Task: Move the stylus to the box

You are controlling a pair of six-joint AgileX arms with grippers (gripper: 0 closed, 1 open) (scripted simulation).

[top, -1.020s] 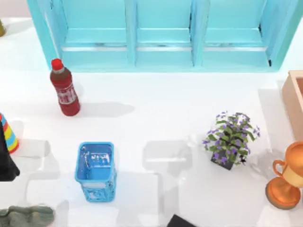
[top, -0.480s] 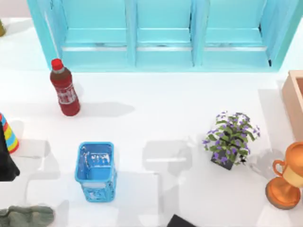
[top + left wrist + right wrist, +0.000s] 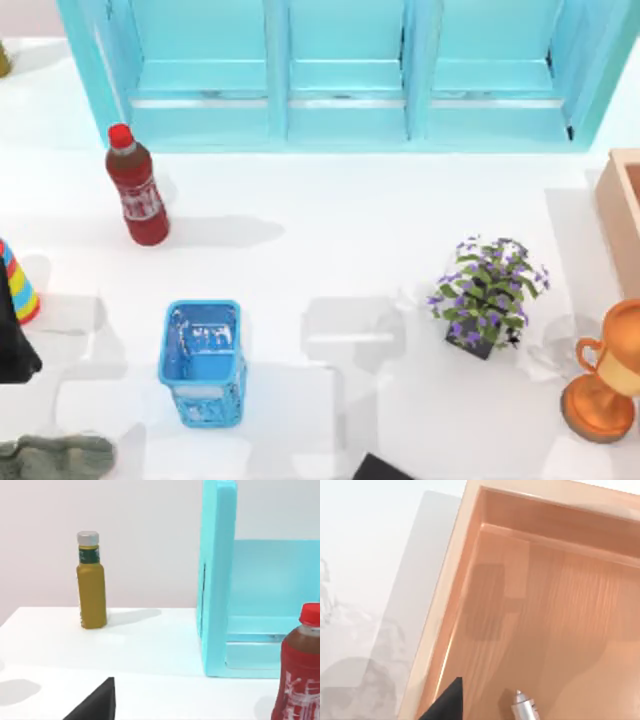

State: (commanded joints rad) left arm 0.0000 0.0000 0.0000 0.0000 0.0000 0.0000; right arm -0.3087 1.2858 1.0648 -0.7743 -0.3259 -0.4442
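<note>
Two containers stand on the white table (image 3: 330, 230): the box (image 3: 555, 595), tan-walled with a darker pinkish-brown inside, and a small blue mesh basket (image 3: 203, 362). The right gripper (image 3: 485, 705) hangs over the open box, looking straight down into it; one dark finger (image 3: 445, 702) shows at the near edge of the right wrist view, and just beside it the silver-grey tip of the stylus (image 3: 522, 706) points down toward the box floor, above it and not touching. Whether that gripper is clamped on the stylus cannot be told, since its grip lies out of sight. Nothing else is seen inside the box, only a soft shadow on its floor. From above, the box sits at the table's right edge, with a bronze trophy (image 3: 608, 375) and a potted purple-flowered plant (image 3: 487, 295) near it. The basket holds nothing visible. The left arm is parked at the table's left edge; ahead of it stand a red bottle (image 3: 299, 672), a yellow bottle (image 3: 91, 582) and a turquoise cabinet (image 3: 240, 580)
</note>
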